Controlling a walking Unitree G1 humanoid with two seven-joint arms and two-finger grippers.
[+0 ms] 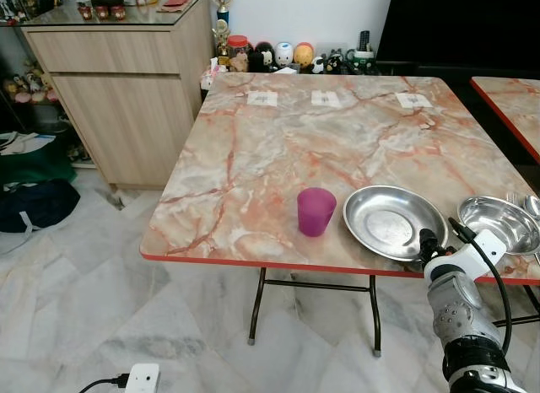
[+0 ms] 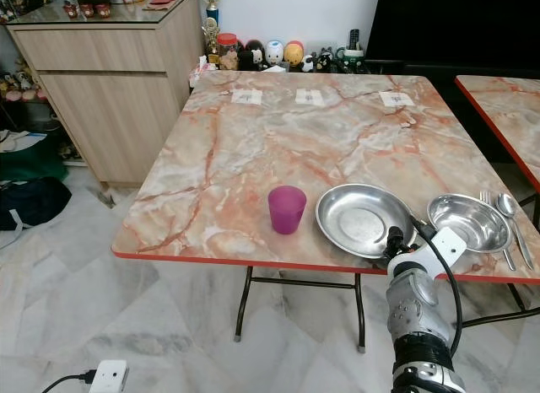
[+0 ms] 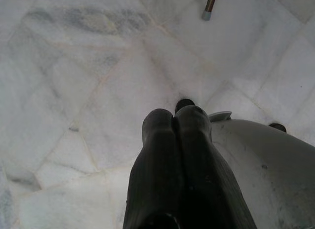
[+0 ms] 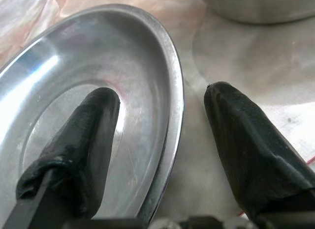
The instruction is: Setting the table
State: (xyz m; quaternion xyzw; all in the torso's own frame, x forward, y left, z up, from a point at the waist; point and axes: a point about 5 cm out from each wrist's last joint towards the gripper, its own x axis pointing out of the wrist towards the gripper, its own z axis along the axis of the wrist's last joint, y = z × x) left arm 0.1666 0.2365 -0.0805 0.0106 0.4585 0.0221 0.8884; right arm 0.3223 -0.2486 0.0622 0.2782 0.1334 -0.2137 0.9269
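A marble-patterned table (image 1: 278,148) carries a purple cup (image 1: 315,211), a round steel plate (image 1: 392,222) and a steel bowl (image 1: 499,224) along its near edge. A fork (image 2: 492,209) and spoon (image 2: 512,209) lie to the right of the bowl. My right gripper (image 4: 162,94) is open at the plate's near right rim, which runs between its fingers: one finger (image 4: 93,126) is over the plate's inside, the other over the tabletop. My left gripper (image 3: 174,118) hangs over the floor with its fingers pressed together, holding nothing.
A wooden cabinet (image 1: 126,81) stands at the back left, and dark bags (image 1: 34,203) lie on the floor beside it. Small figurines (image 1: 283,56) line the wall behind the table. A second table (image 1: 515,98) is at the right. The white camera mount of my left arm is above the floor.
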